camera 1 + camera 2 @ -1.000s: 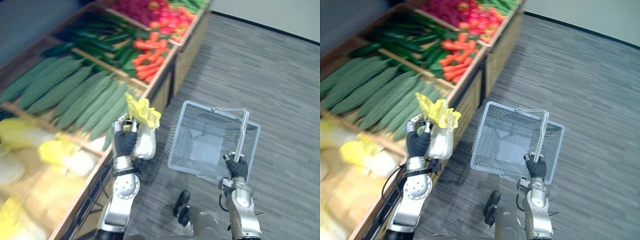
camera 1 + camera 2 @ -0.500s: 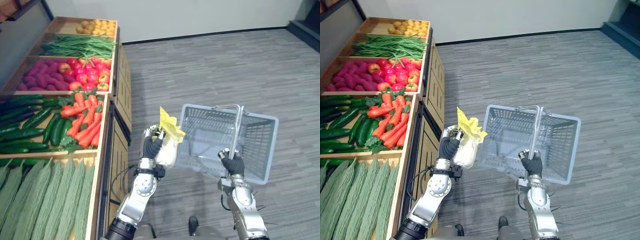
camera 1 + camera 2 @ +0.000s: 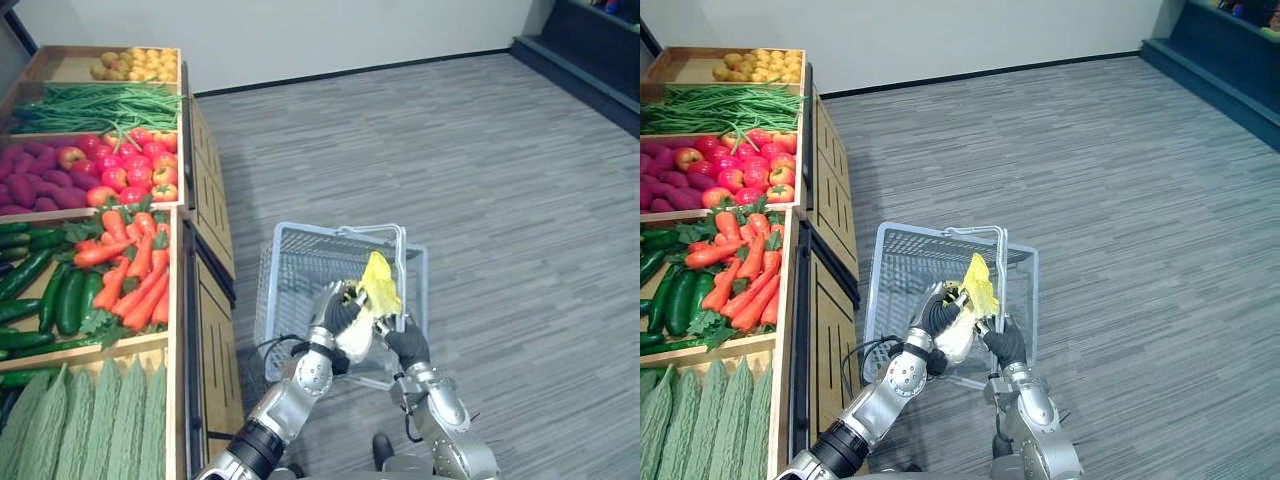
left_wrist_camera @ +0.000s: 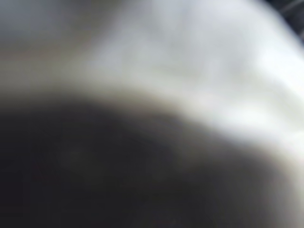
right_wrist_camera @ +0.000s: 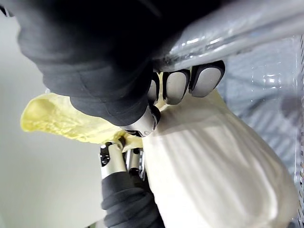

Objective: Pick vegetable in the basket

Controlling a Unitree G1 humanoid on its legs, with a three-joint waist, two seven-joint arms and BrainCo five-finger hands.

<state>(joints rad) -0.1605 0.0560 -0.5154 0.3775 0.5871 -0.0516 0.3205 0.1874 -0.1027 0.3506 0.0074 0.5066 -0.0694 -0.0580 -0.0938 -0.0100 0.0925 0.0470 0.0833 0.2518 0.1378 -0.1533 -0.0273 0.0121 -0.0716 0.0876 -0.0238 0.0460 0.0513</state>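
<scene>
Cabbage (image 3: pixel 362 322): white body, yellow leaves, held in the air over the open basket near its front rim, not yet resting inside.
Left robot hand (image 3: pixel 338 308): fingers pinching the cabbage where the yellow leaves meet the white body.
Right robot hand (image 3: pixel 407 345): closed on the basket handle (image 3: pixel 402 270), just beside the cabbage.
Basket (image 3: pixel 290 270): grey mesh, next to the wooden produce stand (image 3: pixel 205 290); inside looks bare.
Change: half a second ago, cabbage off the basket's left side; now carried across above the opening. View swung round as well.
Meaning: picking done, transfer nearly complete; probably only lowering and letting go remain.
</scene>
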